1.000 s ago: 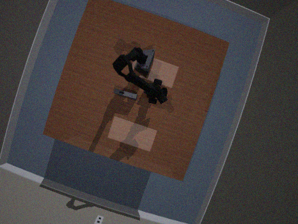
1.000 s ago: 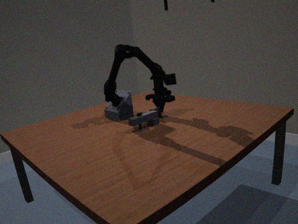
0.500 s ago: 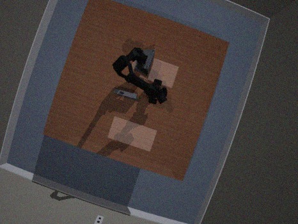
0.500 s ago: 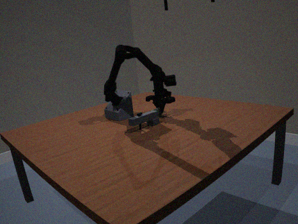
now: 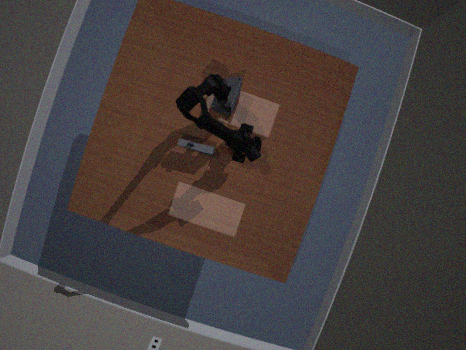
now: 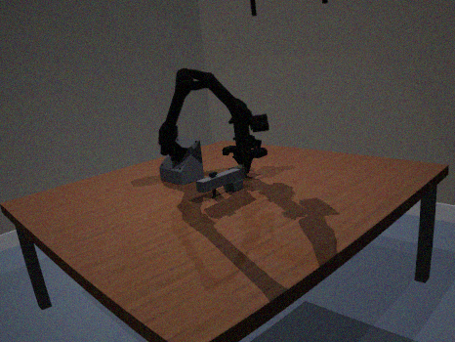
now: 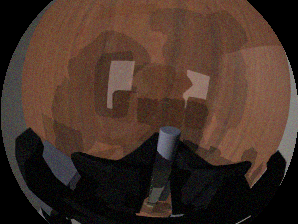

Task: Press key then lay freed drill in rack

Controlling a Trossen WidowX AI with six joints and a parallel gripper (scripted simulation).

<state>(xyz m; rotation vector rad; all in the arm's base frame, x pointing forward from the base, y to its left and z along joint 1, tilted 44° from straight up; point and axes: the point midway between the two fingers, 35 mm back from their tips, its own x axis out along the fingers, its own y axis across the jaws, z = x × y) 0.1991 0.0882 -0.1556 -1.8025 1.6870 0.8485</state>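
Note:
My gripper [image 6: 247, 171] [image 7: 163, 137] points down and is shut on a smooth grey rod, taken to be the drill [image 7: 168, 145], whose round end shows between the fingers. It is low over the table, just past the right end of a raised grey bar [image 5: 205, 148] [image 6: 207, 183]. A small dark knob, probably the key [image 6: 213, 174] [image 5: 190, 145], sits on the bar, with a thin dark stem below. A grey block [image 6: 235, 186] is under the bar's right part. I cannot tell which part is the rack. The drill's lower end is hidden.
The arm rises from beside a grey wedge-shaped block [image 5: 235, 95] [image 6: 181, 172] behind the bar. A blue-grey face [image 7: 60, 162] shows left of the fingers in the wrist view. The wooden table [image 5: 300, 150] [image 6: 122, 235] carries arm shadows and pale patches of light.

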